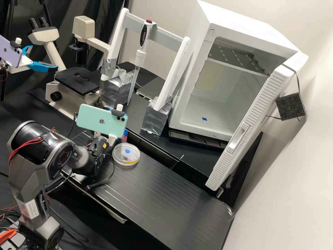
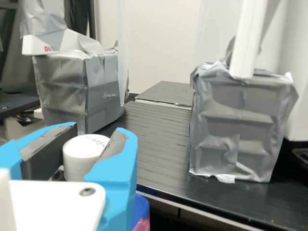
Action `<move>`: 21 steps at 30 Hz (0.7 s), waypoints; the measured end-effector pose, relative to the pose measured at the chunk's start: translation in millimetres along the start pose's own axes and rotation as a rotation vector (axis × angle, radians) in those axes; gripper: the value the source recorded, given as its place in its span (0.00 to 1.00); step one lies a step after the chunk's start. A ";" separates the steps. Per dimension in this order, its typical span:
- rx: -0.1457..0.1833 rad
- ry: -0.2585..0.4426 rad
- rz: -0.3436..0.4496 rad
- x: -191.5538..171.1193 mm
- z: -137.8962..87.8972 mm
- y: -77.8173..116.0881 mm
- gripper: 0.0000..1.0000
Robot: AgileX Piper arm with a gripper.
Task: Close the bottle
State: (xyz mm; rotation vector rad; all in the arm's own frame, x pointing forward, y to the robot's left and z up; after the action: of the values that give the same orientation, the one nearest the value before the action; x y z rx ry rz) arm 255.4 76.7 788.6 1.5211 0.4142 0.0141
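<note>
In the high view the gripper (image 1: 113, 137) is at the bench's near part, largely hidden behind the mounted phone. In the wrist view the gripper (image 2: 87, 153) has its two blue fingers around a round white cap (image 2: 81, 155), shut on its sides. Beside and below the fingers stands a blue and pink object (image 2: 141, 214), perhaps the bottle; its lower part is cut off. The same blue and pink object (image 1: 124, 135) peeks out beside the phone in the high view. Whether the cap touches a bottle neck is hidden.
A round clear dish (image 1: 126, 154) lies close to the gripper on the black bench (image 1: 166, 194). Behind stand two tape-wrapped blocks (image 2: 236, 130) of a frame holding a pipette (image 1: 139, 57). An open white cabinet (image 1: 180, 119) and a microscope (image 1: 74, 78) stand farther back.
</note>
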 end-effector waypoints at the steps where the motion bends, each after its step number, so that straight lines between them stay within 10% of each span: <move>1: 0.001 0.000 0.000 0.0 0.0 0.0 0.00; 21: 0.006 -0.031 -0.020 4.2 -0.9 6.6 0.00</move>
State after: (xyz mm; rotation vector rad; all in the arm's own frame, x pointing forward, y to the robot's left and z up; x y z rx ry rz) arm 260.7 79.0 793.9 1.5207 0.4048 -0.0268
